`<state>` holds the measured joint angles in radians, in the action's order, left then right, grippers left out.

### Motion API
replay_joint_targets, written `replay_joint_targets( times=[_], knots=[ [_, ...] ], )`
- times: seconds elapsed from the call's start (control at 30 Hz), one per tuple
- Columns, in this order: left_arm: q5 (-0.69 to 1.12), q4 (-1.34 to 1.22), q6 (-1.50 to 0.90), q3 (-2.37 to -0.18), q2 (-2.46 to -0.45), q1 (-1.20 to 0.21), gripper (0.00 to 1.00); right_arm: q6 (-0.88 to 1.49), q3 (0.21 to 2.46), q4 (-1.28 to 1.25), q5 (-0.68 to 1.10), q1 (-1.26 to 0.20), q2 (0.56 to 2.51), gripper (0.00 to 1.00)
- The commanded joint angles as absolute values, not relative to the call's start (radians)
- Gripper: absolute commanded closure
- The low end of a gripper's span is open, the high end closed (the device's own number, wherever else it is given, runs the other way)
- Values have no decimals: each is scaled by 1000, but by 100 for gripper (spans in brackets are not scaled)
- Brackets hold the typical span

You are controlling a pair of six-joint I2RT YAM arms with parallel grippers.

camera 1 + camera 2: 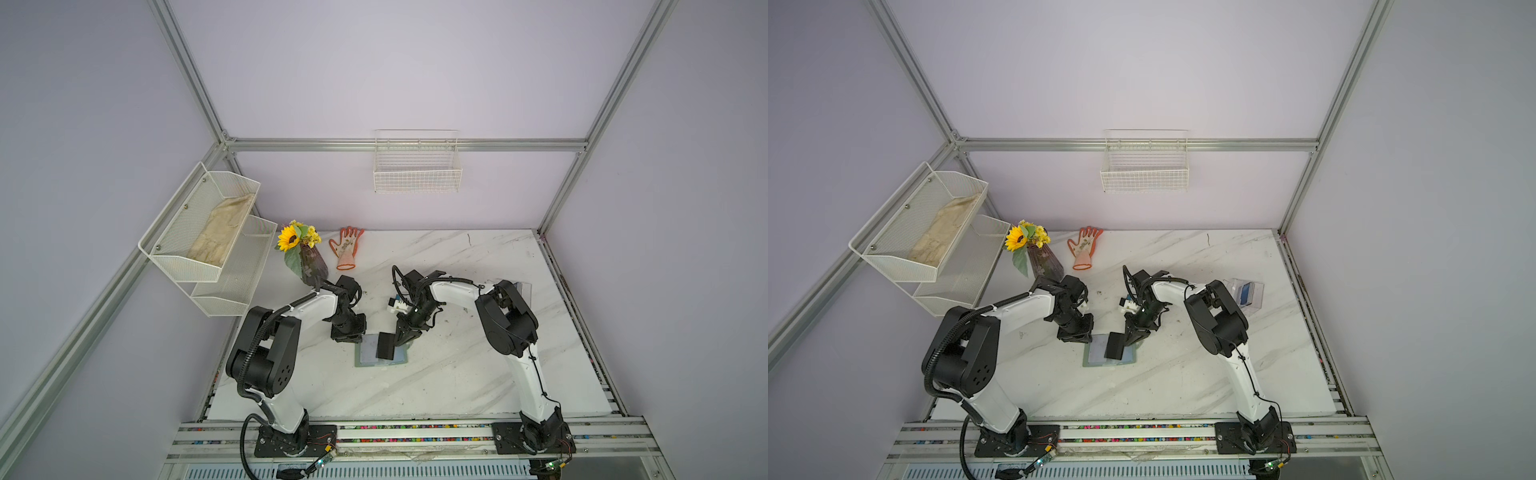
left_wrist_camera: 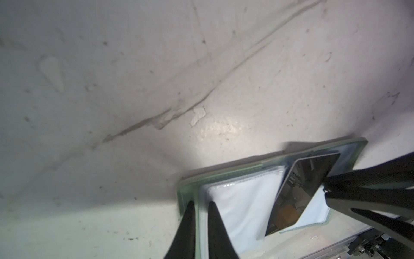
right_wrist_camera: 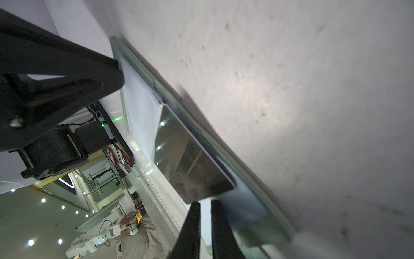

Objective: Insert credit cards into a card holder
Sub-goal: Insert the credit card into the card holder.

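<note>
Your left gripper (image 2: pixel 201 203) pinches the holder (image 2: pixel 224 172) by its edge. Your right gripper (image 3: pixel 205 201), slightly parted, grips nothing, tips at the tilted black card (image 3: pixel 190 157). Bare table (image 1: pixel 457 374) surrounds them.

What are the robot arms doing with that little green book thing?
They're putting a card into a card holder lying open on the table. The left gripper pinches the holder's edge to steady it. The right gripper sits at the black card, jaws slightly apart; the card leans tilted on the clear sleeves.

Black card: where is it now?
In a top view, the black card rests tilted on the open card holder, between the left gripper and right gripper, nearer the right.
</note>
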<state>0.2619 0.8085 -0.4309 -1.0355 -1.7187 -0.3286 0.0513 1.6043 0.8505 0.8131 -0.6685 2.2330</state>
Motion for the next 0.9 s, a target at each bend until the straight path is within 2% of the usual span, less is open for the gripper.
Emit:
replay_joint_targets(
  times=[0.0, 0.87],
  knots=[
    [284, 795, -420, -1012, -1719, -332, 86, 79, 1602, 831, 689, -672, 2220, 84],
    [284, 789, -423, -1011, -1722, -332, 87, 103, 1694, 852, 639, -736, 2261, 82]
  ],
)
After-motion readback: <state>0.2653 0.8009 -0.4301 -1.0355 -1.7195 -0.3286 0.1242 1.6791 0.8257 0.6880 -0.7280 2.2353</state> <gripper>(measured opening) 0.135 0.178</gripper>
